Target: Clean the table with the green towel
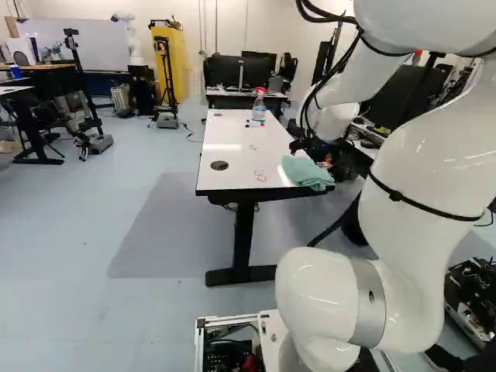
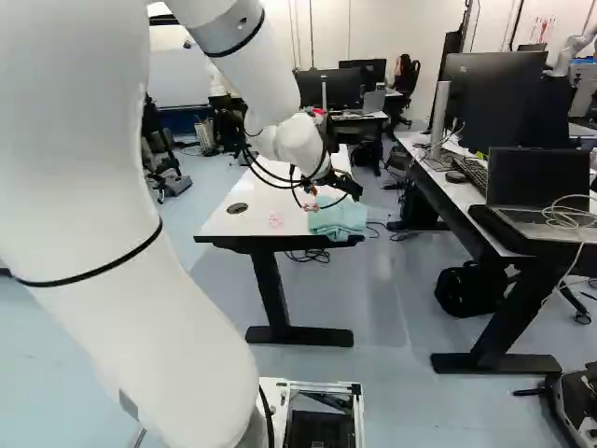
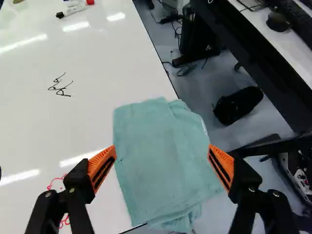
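At the near right corner of the white table (image 1: 232,155) lies the folded green towel (image 1: 307,172), partly hanging over the edge. Just above it is my gripper (image 1: 329,159) in the left base view. In the wrist view the gripper (image 3: 162,163) stands open, its orange pads wide apart with the towel (image 3: 158,156) below and between them, no grip on it. Black marker writing (image 3: 61,87) shows ahead of the towel, and a red scribble (image 3: 63,187) lies beside it, partly hidden behind one finger.
A clear bottle with a red cap (image 1: 259,107) and markers (image 3: 75,9) stand or lie farther along the table. To the right is a desk with a laptop (image 2: 538,191) and monitors. A black bag (image 2: 469,290) rests on the floor beneath it.
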Controlling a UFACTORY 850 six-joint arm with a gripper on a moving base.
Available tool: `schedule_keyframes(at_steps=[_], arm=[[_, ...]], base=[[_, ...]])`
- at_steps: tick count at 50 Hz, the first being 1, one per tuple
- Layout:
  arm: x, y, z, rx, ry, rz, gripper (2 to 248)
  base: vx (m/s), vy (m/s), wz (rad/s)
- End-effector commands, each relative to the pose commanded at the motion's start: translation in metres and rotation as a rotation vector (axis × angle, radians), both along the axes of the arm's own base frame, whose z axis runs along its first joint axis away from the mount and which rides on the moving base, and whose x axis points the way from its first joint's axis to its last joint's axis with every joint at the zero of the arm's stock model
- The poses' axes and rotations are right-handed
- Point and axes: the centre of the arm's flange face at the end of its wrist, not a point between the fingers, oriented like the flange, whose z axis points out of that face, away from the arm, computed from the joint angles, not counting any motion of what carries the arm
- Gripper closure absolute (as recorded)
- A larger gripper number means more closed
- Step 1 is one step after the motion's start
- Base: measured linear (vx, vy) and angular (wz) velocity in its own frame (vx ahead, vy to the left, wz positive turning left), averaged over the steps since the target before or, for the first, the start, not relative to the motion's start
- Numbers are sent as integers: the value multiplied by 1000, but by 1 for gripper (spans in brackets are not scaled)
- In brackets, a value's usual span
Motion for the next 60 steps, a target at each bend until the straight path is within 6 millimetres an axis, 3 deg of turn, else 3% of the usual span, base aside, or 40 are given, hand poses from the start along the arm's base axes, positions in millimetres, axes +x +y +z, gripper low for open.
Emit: schedule_keyframes(at_steps=[33, 60], arm=[[17, -14, -5, 27, 72, -15, 3], [27, -18, -36, 47, 127, -15, 3]], base=[[0, 0, 0], [0, 0, 0]])
